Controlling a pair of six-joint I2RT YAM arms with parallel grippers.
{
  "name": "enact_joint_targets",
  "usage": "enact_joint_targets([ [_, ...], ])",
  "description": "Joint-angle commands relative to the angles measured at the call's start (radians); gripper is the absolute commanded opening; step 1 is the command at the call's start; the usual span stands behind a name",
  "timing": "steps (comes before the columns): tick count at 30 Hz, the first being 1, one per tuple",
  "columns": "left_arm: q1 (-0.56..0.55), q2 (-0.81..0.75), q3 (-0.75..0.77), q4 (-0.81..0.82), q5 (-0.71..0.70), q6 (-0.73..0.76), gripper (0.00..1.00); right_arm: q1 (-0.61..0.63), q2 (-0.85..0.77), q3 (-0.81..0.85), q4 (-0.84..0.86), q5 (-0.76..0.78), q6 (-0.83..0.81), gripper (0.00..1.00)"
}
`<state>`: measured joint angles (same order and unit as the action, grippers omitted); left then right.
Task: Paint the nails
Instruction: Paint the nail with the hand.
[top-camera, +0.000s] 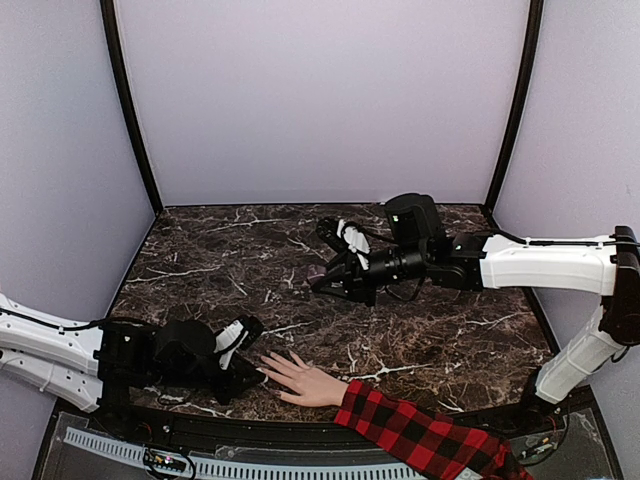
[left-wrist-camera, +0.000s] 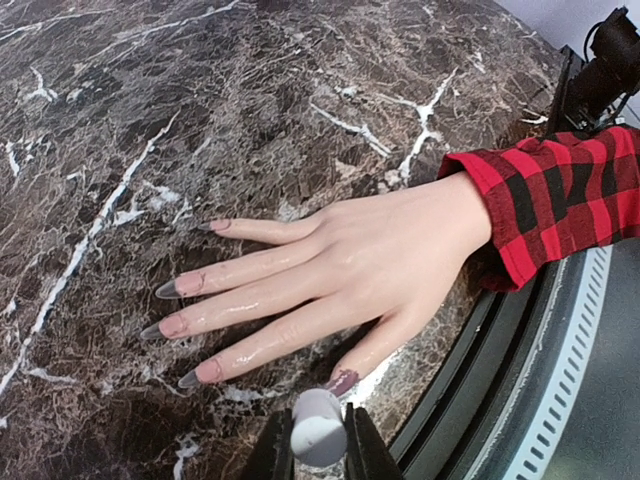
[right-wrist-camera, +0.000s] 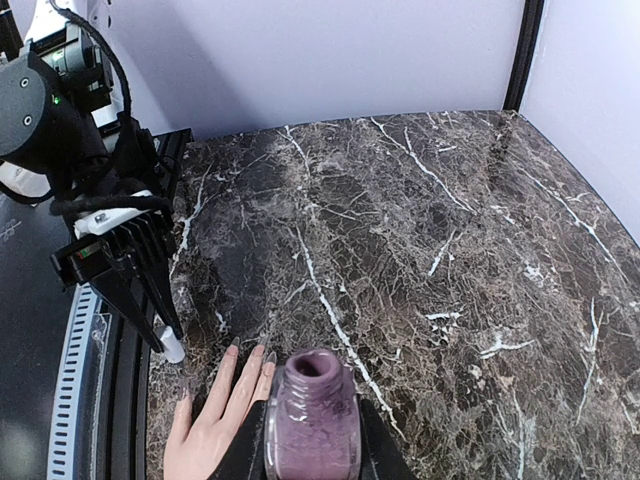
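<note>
On the dark marbled surface (top-camera: 450, 330), the nails (left-wrist-camera: 190, 284) lie at the near edge. Your left claw (top-camera: 243, 335) pinches a white cap (left-wrist-camera: 318, 428) by the thumb (left-wrist-camera: 372, 352); your right claw (top-camera: 325, 280) clamps an open purple bottle (right-wrist-camera: 312, 410).

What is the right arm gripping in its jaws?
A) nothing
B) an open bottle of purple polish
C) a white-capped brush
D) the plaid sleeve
B: the right wrist view shows an open purple bottle clamped between the jaws, cap off.
</note>
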<state>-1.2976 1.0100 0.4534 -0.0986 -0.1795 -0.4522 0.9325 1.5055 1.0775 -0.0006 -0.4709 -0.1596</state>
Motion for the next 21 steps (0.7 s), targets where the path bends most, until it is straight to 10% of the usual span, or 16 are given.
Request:
enact_joint_targets([
  [1,0.006,-0.033,-0.018,0.059,0.055,0.040,0.00,-0.008,0.002,0.001,0.034,-0.005,-0.003,0.00],
  [21,0.004,0.080,0.005,0.095,0.075,0.057,0.00,-0.008,-0.002,-0.003,0.034,0.000,-0.004,0.00],
])
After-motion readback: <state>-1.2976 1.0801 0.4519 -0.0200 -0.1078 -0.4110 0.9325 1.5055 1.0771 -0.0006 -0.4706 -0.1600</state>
